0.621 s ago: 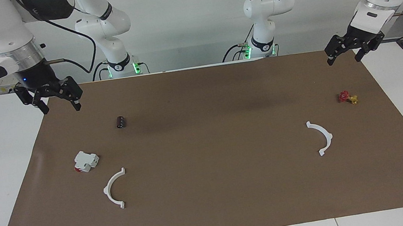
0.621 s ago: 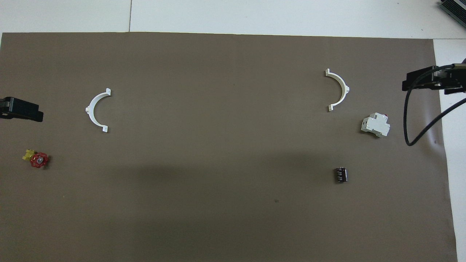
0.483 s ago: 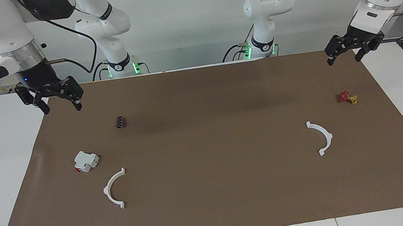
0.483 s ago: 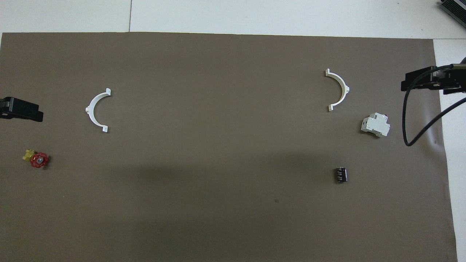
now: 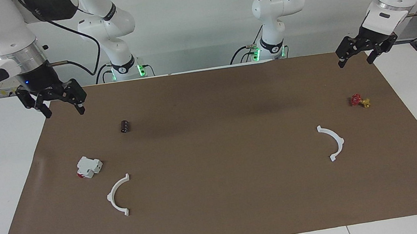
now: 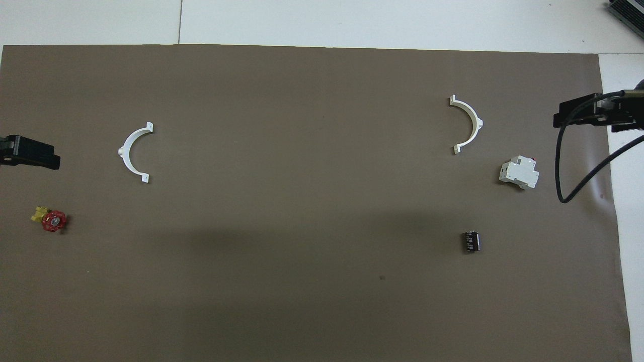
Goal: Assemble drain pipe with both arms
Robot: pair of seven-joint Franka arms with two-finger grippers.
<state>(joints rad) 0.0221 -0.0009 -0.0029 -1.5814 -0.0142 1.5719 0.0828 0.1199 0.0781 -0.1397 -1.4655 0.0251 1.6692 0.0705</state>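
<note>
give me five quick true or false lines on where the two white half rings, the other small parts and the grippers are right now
1. The two white half rings, one and the other, are joined into one ring. False: they lie apart, one toward each arm's end of the table.
2. The right gripper holds a half ring. False: it is open, empty and raised over the brown mat's edge.
3. The white block with a red end lies beside the half ring at the right arm's end. True.
4. The left gripper is open and empty. True.
5. The red and yellow valve lies next to the small dark cylinder. False: they are at different ends.
</note>
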